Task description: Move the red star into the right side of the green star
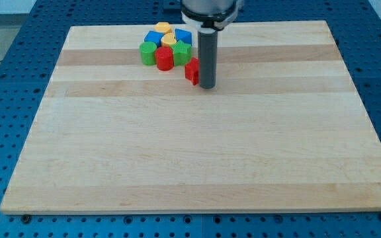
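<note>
The arm enters from the view's top edge and ends in a straight dark rod standing upright over the wooden surface (197, 165). No claw is fitted or visible, so nothing is gripped. My tip (207, 86) rests on the surface in its upper middle part, directly at the view's right of the red star (191, 71). The rod covers the star's right portion, and the two appear to be touching.

The red star lies just below and to the view's right of the green star (182, 54). The two are close together; whether they touch cannot be told.

The green star forms the right end of a tight cluster of blocks near the surface's top edge. A red cylinder (164, 59) sits at the green star's left, and a green cylinder (149, 53) at the left of that. Behind these lie a blue block (155, 37) and another blue block (183, 36), whose shapes are unclear. Two yellow blocks are also present: one at the very back (163, 28) and one in the middle (169, 40).
</note>
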